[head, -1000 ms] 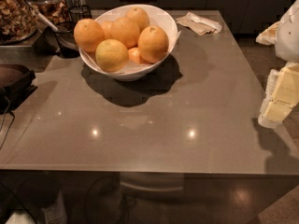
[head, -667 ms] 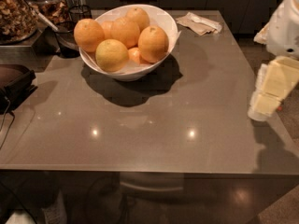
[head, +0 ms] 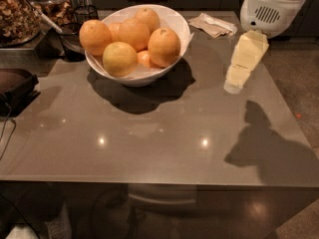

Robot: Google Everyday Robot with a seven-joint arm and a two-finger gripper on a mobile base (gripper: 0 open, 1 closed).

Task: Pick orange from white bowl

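The white bowl [head: 177, 26] stands at the back left of the grey table and holds several oranges. The orange [head: 164, 46], large and deep-coloured, sits at the bowl's right side, against the rim. A paler yellowish fruit [head: 119, 59] lies at the front, and a small orange [head: 144, 59] is half hidden between them. My gripper [head: 233, 86] hangs cream-coloured from the white arm [head: 271, 4] above the table's right side. It is well to the right of the bowl, apart from it, and holds nothing.
A crumpled napkin [head: 214, 24] lies at the back right of the bowl. A dark cup [head: 75, 41] and a jar of brown food [head: 15, 14] stand at the back left. A black device [head: 17, 88] sits at the left edge. The table [head: 149, 148] ends at its front edge.
My gripper has come in from the right edge of the view, moving left and further over the table towards the bowl. The bowl and oranges have not moved.
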